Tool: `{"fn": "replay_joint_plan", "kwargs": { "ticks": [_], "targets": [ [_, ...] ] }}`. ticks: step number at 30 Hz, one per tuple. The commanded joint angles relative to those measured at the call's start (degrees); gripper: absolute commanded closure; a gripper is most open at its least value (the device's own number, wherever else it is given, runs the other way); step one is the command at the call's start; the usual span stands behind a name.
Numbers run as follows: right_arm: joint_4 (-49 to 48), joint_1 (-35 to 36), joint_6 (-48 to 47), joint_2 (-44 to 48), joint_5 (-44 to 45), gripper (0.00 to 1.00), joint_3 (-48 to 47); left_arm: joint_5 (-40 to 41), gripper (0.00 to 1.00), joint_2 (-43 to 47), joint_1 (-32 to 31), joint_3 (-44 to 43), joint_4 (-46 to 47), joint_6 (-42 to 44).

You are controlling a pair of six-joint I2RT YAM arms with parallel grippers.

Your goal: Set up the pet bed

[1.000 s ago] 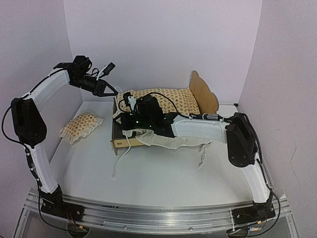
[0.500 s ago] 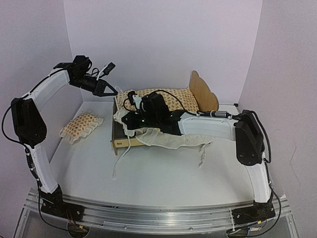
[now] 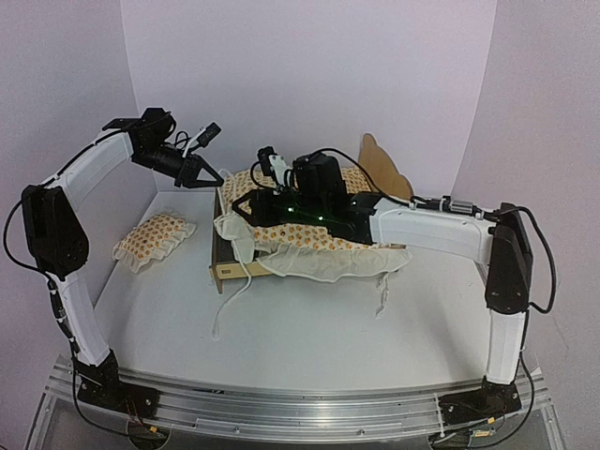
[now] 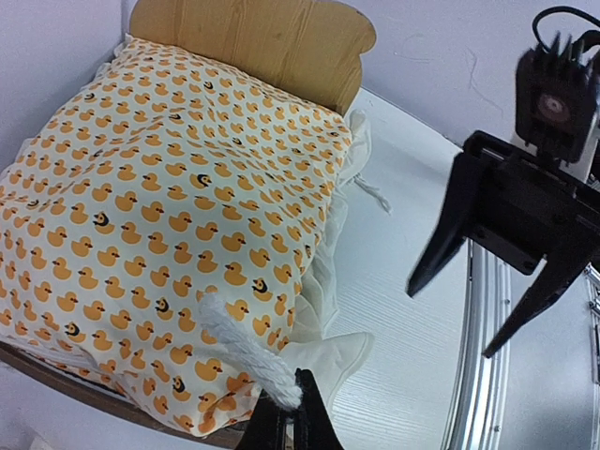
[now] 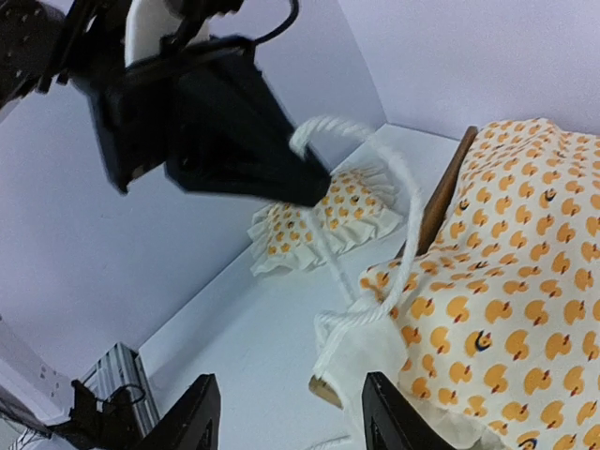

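Seemingly, tie (image 4: 246, 349) in left gripper (image 4: 289, 414)

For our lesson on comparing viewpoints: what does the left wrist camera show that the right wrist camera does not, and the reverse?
Left wrist only: the tall headboard of the pet bed, at the far end of the duck-print cushion. Right wrist only: the small ruffled pillow, lying apart from the bed. Both: the cushion, the white tie cord pinched in the shut left gripper, and the open right gripper.
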State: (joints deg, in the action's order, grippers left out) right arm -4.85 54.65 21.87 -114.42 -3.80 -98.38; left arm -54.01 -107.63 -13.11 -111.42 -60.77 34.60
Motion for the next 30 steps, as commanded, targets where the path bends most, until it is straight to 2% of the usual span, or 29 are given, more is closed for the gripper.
{"fn": "replay_joint_plan", "kwargs": {
  "ticks": [1,2,4,6,11,20,25,30],
  "targets": [
    [-0.83,-0.62,-2.38,-5.82,10.86,0.44,-9.19,-2.86,1.00,1.66,-0.73,-1.68,-4.14,6.92],
    [-0.85,-0.67,-2.31,-7.96,11.38,0.39,-11.77,-3.01,1.00,1.84,-0.84,-1.53,-4.13,7.03],
    [-0.76,-0.65,-2.30,-11.97,10.97,0.22,-16.77,-3.11,1.00,2.06,-1.29,-1.28,-4.06,6.98],
    [-0.70,-0.64,-1.68,-15.96,10.23,0.20,-21.19,-3.29,1.00,2.27,-1.58,-1.02,-3.87,6.71],
    [-0.78,-0.64,-0.80,-19.72,11.92,0.28,-24.29,-4.28,1.00,2.79,-1.80,-0.58,-3.46,6.25],
    [-0.86,-1.26,-0.95,-15.71,13.80,0.38,-16.67,-4.03,1.00,2.56,-1.77,-1.57,-2.90,5.75],
    [-2.20,-1.45,-0.69,-11.17,12.34,0.39,-9.13,-2.98,1.00,2.17,-1.79,-1.80,-1.95,4.97],
    [-2.74,-1.45,-0.69,-12.55,11.00,0.39,-10.89,-3.89,1.00,1.62,-1.77,-1.90,-2.10,4.60]
  ]
}}
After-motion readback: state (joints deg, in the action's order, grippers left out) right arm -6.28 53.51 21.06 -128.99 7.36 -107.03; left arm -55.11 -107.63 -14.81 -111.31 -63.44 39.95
